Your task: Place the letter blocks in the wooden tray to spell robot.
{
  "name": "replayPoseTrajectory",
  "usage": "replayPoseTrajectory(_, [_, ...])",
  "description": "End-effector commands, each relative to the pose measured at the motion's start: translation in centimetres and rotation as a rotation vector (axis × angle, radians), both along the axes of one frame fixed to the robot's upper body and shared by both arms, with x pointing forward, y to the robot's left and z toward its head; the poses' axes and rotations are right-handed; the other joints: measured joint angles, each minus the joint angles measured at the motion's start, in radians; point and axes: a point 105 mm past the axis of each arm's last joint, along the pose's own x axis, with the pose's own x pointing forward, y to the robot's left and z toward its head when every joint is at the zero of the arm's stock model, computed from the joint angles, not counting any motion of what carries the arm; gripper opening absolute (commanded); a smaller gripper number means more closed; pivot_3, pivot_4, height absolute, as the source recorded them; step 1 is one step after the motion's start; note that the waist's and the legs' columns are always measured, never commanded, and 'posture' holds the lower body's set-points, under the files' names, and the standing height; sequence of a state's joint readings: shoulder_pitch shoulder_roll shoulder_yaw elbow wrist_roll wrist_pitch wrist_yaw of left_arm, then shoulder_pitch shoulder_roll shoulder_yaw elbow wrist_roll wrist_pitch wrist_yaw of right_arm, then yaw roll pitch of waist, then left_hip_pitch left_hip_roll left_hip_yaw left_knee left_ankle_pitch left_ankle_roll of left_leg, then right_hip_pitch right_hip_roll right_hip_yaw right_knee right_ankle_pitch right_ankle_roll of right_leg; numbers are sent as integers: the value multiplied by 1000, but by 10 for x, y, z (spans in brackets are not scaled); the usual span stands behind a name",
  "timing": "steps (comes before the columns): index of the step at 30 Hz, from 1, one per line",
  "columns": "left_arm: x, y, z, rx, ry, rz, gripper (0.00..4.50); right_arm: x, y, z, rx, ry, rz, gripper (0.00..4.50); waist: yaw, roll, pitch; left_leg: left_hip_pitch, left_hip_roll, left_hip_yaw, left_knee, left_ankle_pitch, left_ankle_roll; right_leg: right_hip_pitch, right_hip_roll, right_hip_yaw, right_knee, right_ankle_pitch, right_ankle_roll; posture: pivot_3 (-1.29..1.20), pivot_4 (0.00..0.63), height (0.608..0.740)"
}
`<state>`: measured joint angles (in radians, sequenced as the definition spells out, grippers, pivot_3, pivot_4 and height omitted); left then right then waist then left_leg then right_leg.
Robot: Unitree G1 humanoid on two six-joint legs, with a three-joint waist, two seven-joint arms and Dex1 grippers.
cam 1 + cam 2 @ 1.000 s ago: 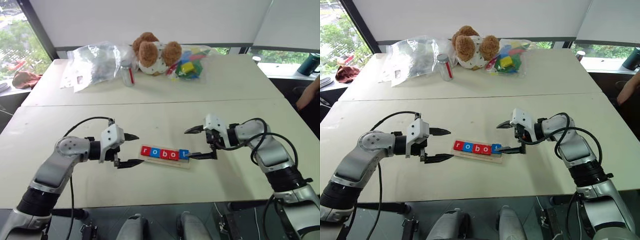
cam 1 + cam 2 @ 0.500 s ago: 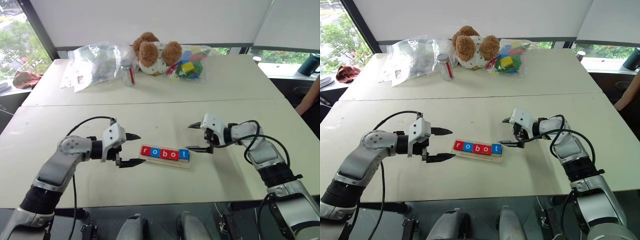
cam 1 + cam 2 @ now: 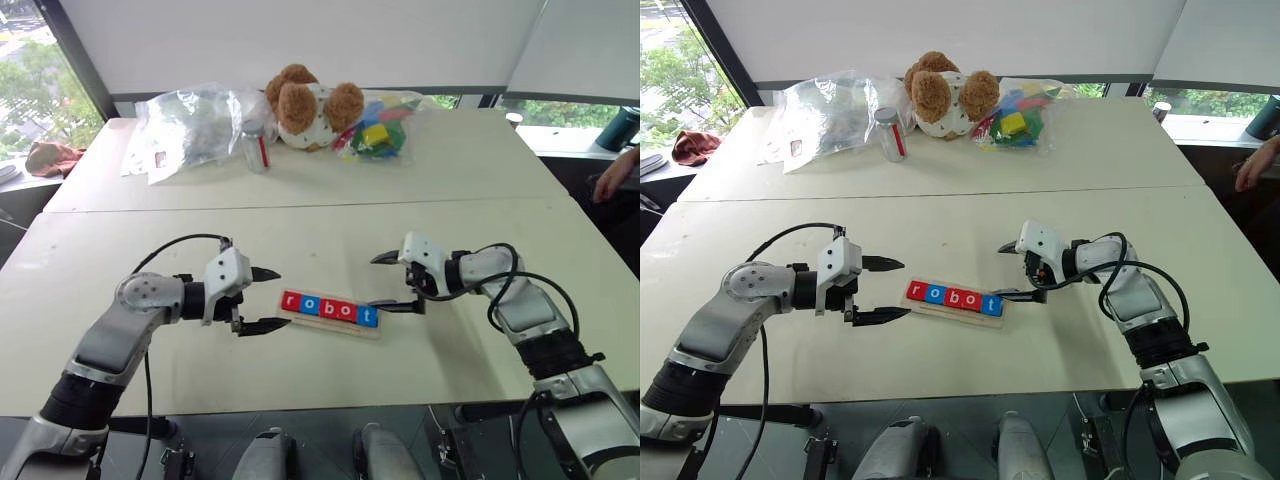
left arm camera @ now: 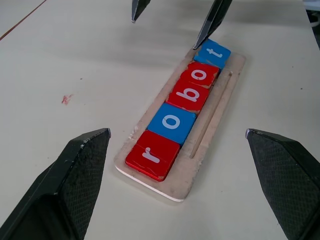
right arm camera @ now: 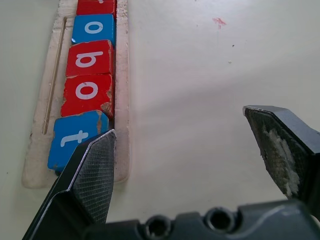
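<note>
Wooden tray [image 3: 330, 318]: five letter blocks [image 4: 181, 109] in a row, reading robot. My left gripper [image 3: 262, 299] and right gripper [image 3: 391, 283]: jaws wide, empty, flanking tray ends.

Left claw [image 3: 262, 299], right claw [image 3: 391, 283] agape

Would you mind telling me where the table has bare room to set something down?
Bare tabletop spans the stretch between the wooden tray and the back row; the near strip in front of the tray is free too. It is crowded around the tray, flanked by the left gripper and right gripper, and at the back by the teddy bear and bags.
</note>
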<state>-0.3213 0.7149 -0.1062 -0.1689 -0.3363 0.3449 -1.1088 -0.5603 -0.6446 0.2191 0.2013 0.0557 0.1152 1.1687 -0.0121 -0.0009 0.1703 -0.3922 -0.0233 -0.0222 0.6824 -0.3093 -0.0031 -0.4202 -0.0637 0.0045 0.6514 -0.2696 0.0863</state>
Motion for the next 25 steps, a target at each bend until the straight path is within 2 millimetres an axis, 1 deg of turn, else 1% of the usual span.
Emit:
replayPoseTrajectory(1, [1, -2, 6, -3, -30, -13, 4500, 0, 3, 10, 24, -40, 5, 4444, 0, 0, 0, 0, 0, 0, 0, 0, 0, 0, 0, 0, 0, 0, 0, 0, 150, 740])
replayPoseTrajectory(5, [3, 2, 7, -3, -35, -1, 4500, 10, -3, 15, 32, -88, -58, 4444, 0, 0, 0, 0, 0, 0, 0, 0, 0, 0, 0, 0, 0, 0, 0, 0, 150, 740])
replayPoseTrajectory(8, [5, 5, 8, -4, -39, 11, 4500, 12, -6, 20, 40, -105, -78, 4444, 0, 0, 0, 0, 0, 0, 0, 0, 0, 0, 0, 0, 0, 0, 0, 0, 150, 740])
replayPoseTrajectory(11, [7, 10, 10, -14, -40, 31, 4500, 14, -17, 26, 54, -127, -133, 4444, 1, 0, 0, 0, 0, 0, 0, 0, 0, 0, 0, 0, 0, 0, 0, 0, 150, 740])
replayPoseTrajectory(13, [6, 16, 14, -54, -21, 64, 4500, 10, -28, 35, 118, -97, -197, 4444, 3, 0, 0, 0, 0, 0, 0, 0, 0, 0, 0, 0, 0, 0, 0, 0, 150, 740])
replayPoseTrajectory(15, [0, 27, 15, -72, 9, 100, 4500, -6, -38, 45, 232, 1, -255, 4444, 4, 0, 0, -1, 0, 0, 0, 0, 0, 0, 0, 0, 0, 0, 0, 0, 150, 740])
replayPoseTrajectory(17, [-10, 42, 10, -64, 55, 141, 4500, -30, -49, 46, 285, 98, -301, 4444, 4, 0, 0, -1, 0, -1, -1, 0, 0, -1, -1, 0, -1, 0, 0, 0, 150, 740])
replayPoseTrajectory(18, [-14, 47, 8, -57, 70, 154, 4500, -38, -51, 45, 288, 128, -316, 4444, 3, 0, 0, -1, 1, -1, -2, -1, 1, -1, -1, 0, -2, 0, 0, 0, 150, 740])
replayPoseTrajectory(19, [-17, 51, 6, -46, 84, 167, 4500, -46, -53, 43, 289, 162, -329, 4444, 3, 0, 0, -1, 1, -1, -3, -1, 2, 0, -1, 0, -2, 0, 0, 0, 150, 740])
replayPoseTrajectory(21, [-28, 68, -3, -26, 141, 219, 4500, -71, -60, 32, 271, 263, -375, 4444, 2, 0, 0, -1, 1, -1, -3, -1, 2, 0, -1, 0, -2, 0, 0, 0, 150, 740])
replayPoseTrajectory(22, [-32, 74, -6, -20, 159, 242, 4500, -80, -63, 27, 265, 298, -397, 4444, 1, 0, 0, -1, 1, -1, -3, -1, 2, 0, -1, 0, -2, 0, 0, 0, 150, 740])
replayPoseTrajectory(25, [-36, 83, -7, -60, 190, 299, 4500, -97, -64, 16, 247, 366, -442, 4444, 2, 0, 0, 1, 1, -1, -2, -1, 2, 3, -2, 0, -2, 0, -1, 0, 150, 740])
